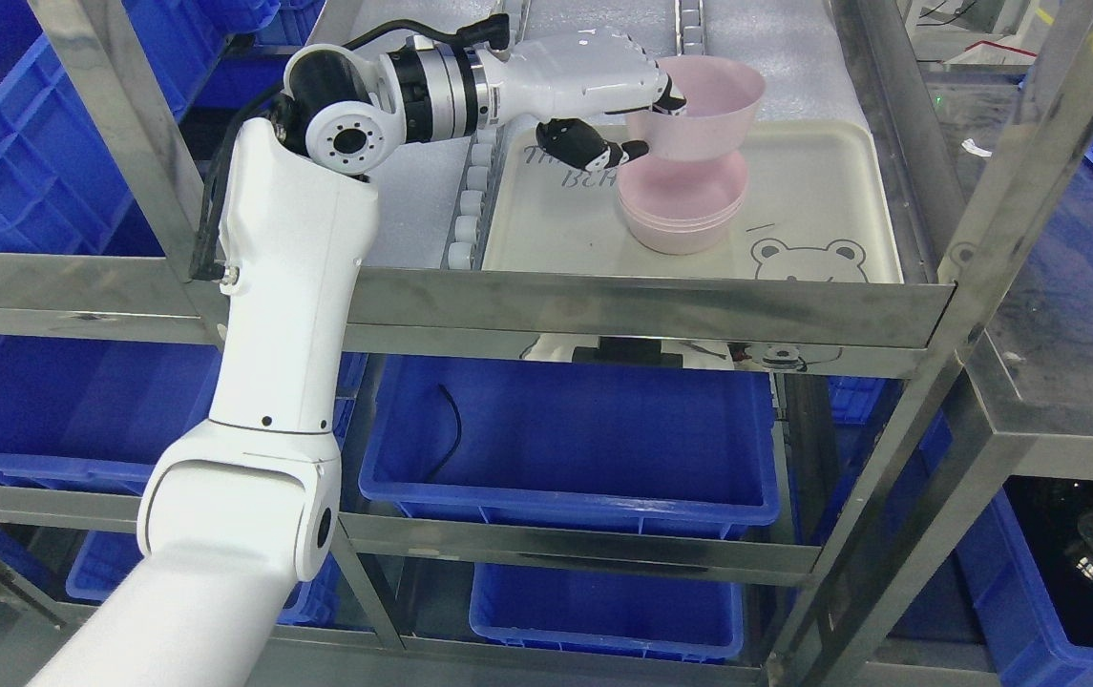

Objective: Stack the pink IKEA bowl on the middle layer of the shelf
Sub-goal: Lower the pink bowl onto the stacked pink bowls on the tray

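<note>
My left hand [653, 122] reaches over the shelf from the left and is shut on the rim of a pink bowl [704, 107], thumb outside and fingers inside. The bowl hangs upright just above a stack of pink bowls [683, 212]. The stack stands on a cream tray [823, 200] with a bear print on the shelf's middle layer. The held bowl's base sits close over the top of the stack; I cannot tell whether they touch. My right arm does not show.
Steel shelf posts [976, 219] and the front rail [641, 310] frame the tray. A row of white rollers [472, 191] runs left of the tray. Blue bins [565, 439] sit on lower layers and on both sides.
</note>
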